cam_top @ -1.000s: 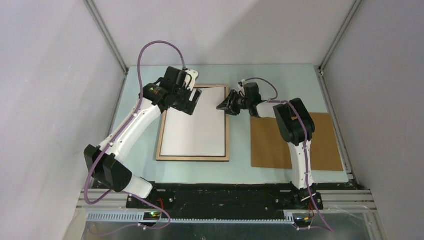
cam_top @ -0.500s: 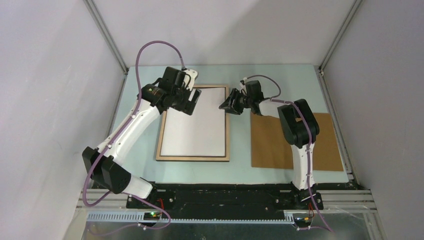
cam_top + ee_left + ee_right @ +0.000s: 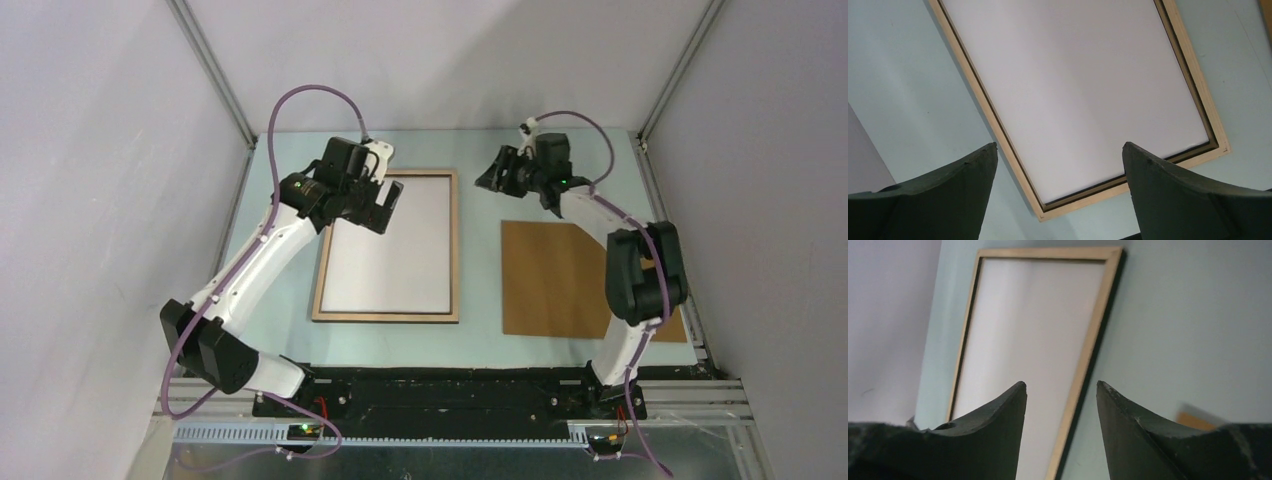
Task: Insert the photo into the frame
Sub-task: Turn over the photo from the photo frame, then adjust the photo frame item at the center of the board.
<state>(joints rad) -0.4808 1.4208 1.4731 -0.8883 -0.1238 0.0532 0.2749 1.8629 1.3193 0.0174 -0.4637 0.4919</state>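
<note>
Both pincers are empty: left pincer point(image 3: 1059, 150) wide open above the frame point(image 3: 386, 316), right pincer point(image 3: 1060, 385) parted, apart beyond its far right corner. The photo point(image 3: 395, 245) lies white-back-up inside it on the table point(image 3: 480, 330). Judged light, flimsy, slippery; grip an edge.

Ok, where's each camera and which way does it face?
Top external: above, behind the bases, looking down on the table; left arm and right arm show.
Left wrist: over the frame's corner, looking down between the left gripper's open fingers.
Right wrist: beside the frame, looking across it between the right gripper's fingers.
Shared: all three see the frame holding the white-backed photo.
</note>
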